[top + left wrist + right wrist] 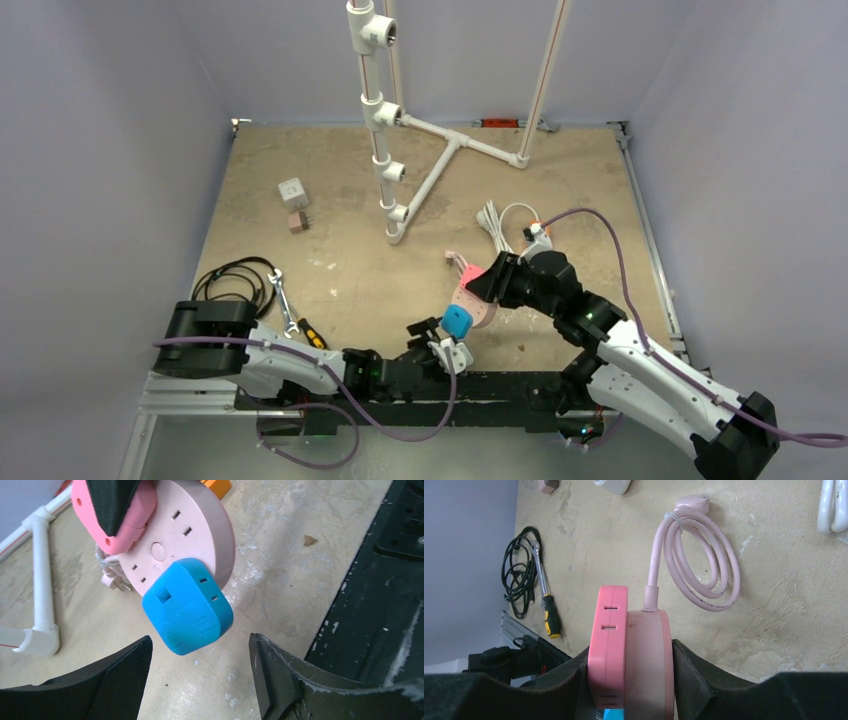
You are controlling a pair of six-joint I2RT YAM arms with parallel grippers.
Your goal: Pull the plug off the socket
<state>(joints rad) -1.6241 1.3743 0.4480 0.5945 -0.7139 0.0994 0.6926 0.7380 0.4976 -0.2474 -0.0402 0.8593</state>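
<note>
Plug (187, 605): blue, seated in pink socket (200, 530), just ahead of my left hand (200, 647).
Left hand: spread, touching nothing.
Right hand (631, 665): pinching socket.
Risk: I judge an off-centre grip could twist the socket loose.

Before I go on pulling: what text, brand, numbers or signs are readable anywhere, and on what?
No text here can be read.
blue plug: a raised line of letters and a small square mark, too blurred to read.
white cube: dark marks, too small to read.
pink socket: no lettering seen.
</note>
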